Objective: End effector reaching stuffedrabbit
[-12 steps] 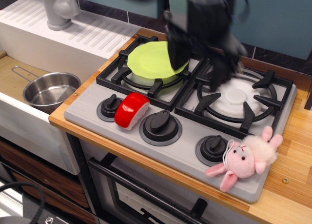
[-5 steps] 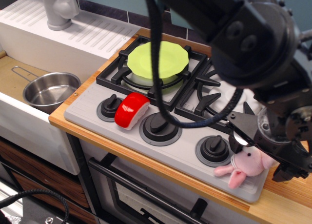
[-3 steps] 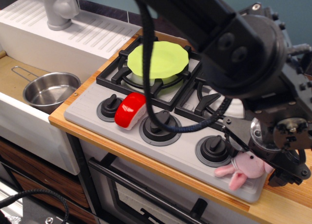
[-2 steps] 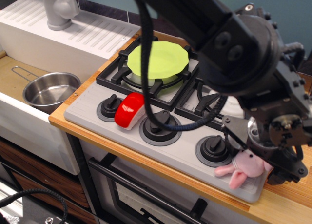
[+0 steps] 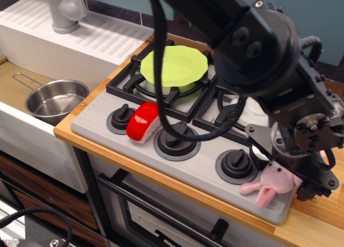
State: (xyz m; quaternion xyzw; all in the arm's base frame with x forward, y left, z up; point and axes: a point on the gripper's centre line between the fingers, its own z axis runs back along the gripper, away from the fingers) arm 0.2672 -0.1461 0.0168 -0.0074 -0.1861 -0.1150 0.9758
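**Observation.image: black end effector hung over the pink rabbit at the lower right of the stove**

Observation.image showed the end effector (image 5: pixel 301 150) filling the right half of the frame, a bulky black head with round joint housings, screws and a thick black cable (image 5: pixel 161 91) looping down across the burners. Its lower part sat directly over the stuffedrabbit (image 5: pixel 269 180), which lay on the grey stove panel (image 5: pixel 107 126) at the lower right of the frame, just right of the rightmost knob (image 5: pixel 235 163). Only the rabbit's pink face and both ears showed from under the black housing; the rest was covered. Whether the fingers touched the plush, and how far apart they stood, could not be told, since the head hid them.

Toward the middle of the frame a red and white rounded toy (image 5: pixel 145 121) rested on the panel between the left knob (image 5: pixel 120 118) and the middle knob (image 5: pixel 176 136). A lime green plate (image 5: pixel 172 65) lay on the rear left burner grate (image 5: pixel 129 83). At the left edge a steel pot (image 5: pixel 54 100) sat in the sink recess, and a grey faucet (image 5: pixel 63 9) stood at the upper left on the white ribbed drainboard (image 5: pixel 102 40). Wooden countertop (image 5: pixel 317 214) bordered the stove at the lower right
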